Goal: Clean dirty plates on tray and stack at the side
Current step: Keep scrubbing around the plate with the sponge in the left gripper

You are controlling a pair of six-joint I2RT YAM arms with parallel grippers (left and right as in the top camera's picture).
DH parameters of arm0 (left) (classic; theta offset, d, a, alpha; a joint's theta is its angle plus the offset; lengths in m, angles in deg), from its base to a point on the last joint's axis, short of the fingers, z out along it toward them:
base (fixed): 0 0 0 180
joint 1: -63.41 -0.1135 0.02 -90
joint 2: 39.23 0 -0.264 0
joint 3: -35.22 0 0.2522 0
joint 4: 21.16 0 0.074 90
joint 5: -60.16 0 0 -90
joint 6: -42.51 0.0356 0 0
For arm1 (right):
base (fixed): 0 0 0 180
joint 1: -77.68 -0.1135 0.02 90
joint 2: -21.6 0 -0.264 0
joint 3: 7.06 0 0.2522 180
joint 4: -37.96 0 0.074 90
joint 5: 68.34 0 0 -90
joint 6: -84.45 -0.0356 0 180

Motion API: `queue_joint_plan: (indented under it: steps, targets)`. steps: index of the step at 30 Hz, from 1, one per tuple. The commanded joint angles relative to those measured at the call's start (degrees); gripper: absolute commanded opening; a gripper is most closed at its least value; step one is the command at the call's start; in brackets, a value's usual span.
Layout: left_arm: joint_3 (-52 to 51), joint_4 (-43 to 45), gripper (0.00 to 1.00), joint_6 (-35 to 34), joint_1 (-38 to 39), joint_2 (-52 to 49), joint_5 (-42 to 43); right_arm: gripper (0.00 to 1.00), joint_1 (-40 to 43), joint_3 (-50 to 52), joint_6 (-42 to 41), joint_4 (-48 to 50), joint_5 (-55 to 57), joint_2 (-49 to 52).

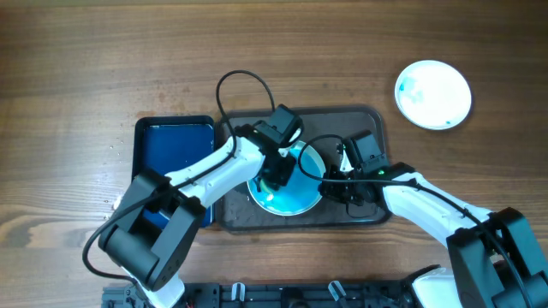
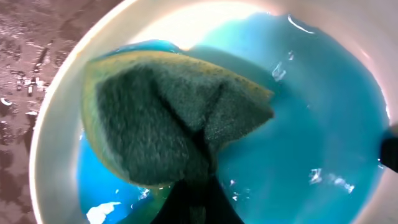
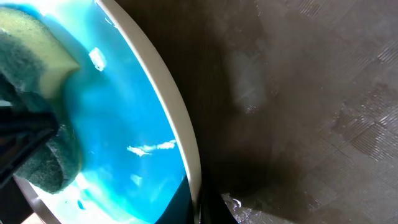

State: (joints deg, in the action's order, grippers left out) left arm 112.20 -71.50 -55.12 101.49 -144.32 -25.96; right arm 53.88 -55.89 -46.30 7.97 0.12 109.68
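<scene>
So, left claw [image 1: 278, 175]: I see it clenched on the scouring sponge [image 2: 168, 112], pressed into the blue-flooded plate [image 1: 295, 204].
right claw [image 1: 330, 184]: pinching its rim (on the tray [image 1: 338, 124]).

Overhead: plate [image 1: 295, 195] partly hid under L gripper [image 1: 276, 174] & R gripper [image 1: 336, 181]. Wrist views: plate rim cut off by edges; L jaws in front of sponge [image 2: 168, 118]

The wooden table [image 1: 86, 51] bears the dark tray [image 1: 330, 121], a blue tray [image 1: 171, 145] just beside it, and a plate [image 1: 433, 94] apart.
</scene>
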Motion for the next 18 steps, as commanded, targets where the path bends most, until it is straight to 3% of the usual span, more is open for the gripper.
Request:
queue_joint_plan:
  steps: [1, 5, 9, 13, 18]
  targets:
    - [-1.6, -0.5, 0.04, -1.9, 2.9, -3.8, 6.2, 0.04, -0.2, 0.6, 0.7, 0.2, -0.8, 0.7]
    - [-1.6, -0.4, 0.04, 1.4, 3.1, -3.6, 19.6, 0.04, -0.2, 0.6, 1.0, 0.3, -0.7, 0.7]
    - [-1.6, 2.0, 0.04, 1.4, 5.7, -3.5, 24.7, 0.04, -0.2, 0.6, 1.7, 0.3, -0.7, 0.7]
    - [-1.6, 2.2, 0.04, -0.4, 7.0, -3.5, 23.4, 0.04, -0.2, 0.6, 1.7, 0.3, -0.8, 0.7]
    - [-1.6, -0.5, 0.04, -0.6, 2.8, -3.5, 18.9, 0.04, -0.2, 0.6, 1.7, 0.2, -0.8, 0.7]
